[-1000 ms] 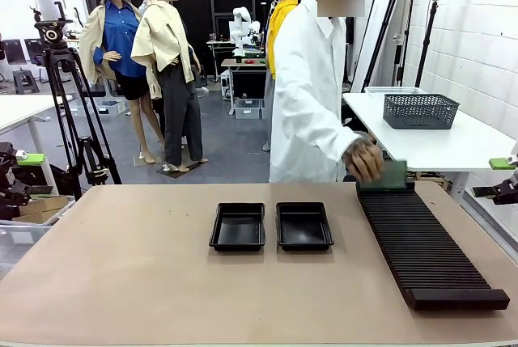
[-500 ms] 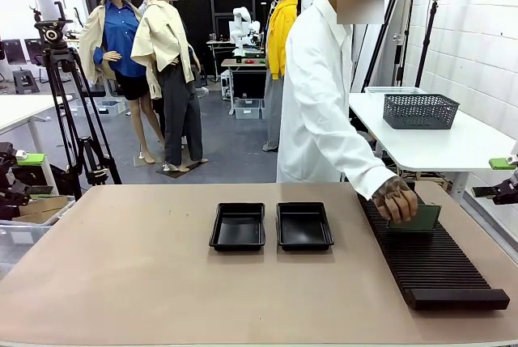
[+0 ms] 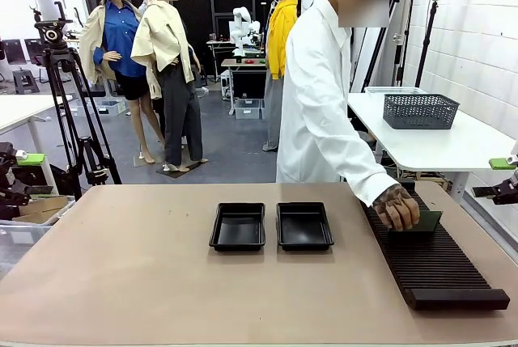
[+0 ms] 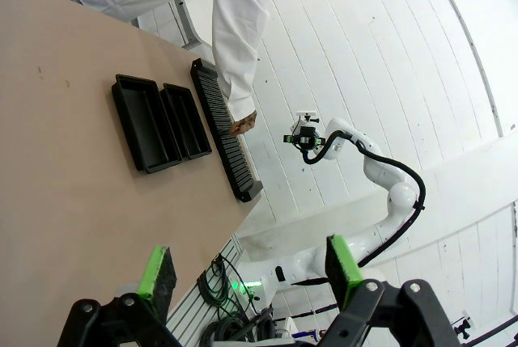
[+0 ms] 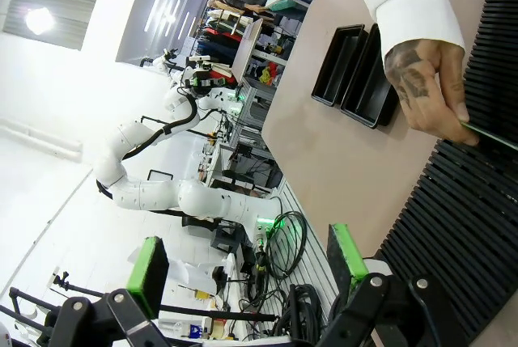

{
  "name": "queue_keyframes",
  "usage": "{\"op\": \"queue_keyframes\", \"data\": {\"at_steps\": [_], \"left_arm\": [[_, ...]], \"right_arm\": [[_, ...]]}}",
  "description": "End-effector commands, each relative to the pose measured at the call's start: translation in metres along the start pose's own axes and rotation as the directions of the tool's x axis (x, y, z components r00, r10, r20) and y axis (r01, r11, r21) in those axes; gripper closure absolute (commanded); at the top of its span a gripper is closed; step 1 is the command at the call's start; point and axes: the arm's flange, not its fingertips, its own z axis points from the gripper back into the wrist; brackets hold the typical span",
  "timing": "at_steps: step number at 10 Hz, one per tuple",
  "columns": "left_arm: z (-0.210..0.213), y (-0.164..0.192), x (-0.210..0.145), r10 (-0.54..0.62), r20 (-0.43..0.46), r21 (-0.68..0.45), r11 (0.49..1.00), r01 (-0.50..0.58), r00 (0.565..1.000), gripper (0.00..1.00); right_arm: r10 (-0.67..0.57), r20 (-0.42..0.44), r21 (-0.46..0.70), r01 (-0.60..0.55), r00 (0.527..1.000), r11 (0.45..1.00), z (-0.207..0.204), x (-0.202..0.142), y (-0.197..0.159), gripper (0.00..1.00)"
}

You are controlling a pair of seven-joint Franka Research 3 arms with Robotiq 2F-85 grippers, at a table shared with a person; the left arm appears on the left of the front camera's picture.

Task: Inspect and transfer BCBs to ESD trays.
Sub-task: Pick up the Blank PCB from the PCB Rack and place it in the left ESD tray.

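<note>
A person in a white lab coat [image 3: 324,104] is standing at the far edge of the tan rectangular table [image 3: 121,266], toward its far right corner, and is reaching one arm down over a long black ridged plastic rack [image 3: 433,262]. The rack is lying along the table's right edge, running from the far edge almost to the near edge.

The person's hand [image 3: 396,205] is curling its fingers over a small thin flat green rectangular circuit board [image 3: 426,222], grasping it by its upper edge. The board is sitting tilted over the far third of the rack, with its lower edge down at the ridges; I cannot tell whether it is seated in a slot. In the right wrist view the board is showing edge-on as a thin line just above the ridges.

Two shallow black rectangular plastic trays with flared rims, one [image 3: 238,228] beside the other [image 3: 303,226], are lying at the middle of the table. They are closer to its far edge than to its near edge, just beside each other and well apart from the rack. Both are showing bare black floors.

The left gripper [image 3: 31,173] is hanging beyond the table's left edge, its green-padded jaws spread wide and gripping nothing, as the left wrist view is showing. The right gripper [image 3: 495,177] is hanging beyond the right edge, jaws likewise spread and gripping nothing.
</note>
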Motion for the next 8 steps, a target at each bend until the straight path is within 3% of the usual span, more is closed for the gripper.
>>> {"op": "queue_keyframes", "data": {"at_steps": [1, 8], "left_arm": [[0.0012, -0.0022, 0.0006, 0.01, 0.007, 0.003, 1.0, -0.01, 1.0, 0.02], [0.0012, -0.0022, 0.0006, 0.01, 0.007, 0.003, 1.0, -0.01, 1.0, 0.02]], "right_arm": [[0.0, 0.013, -0.001, 0.0, 1.0, 1.0, -0.0033, -0.0008, -0.0022, 0.0], [0.0, 0.013, -0.001, 0.0, 1.0, 1.0, -0.0033, -0.0008, -0.0022, 0.0]]}}
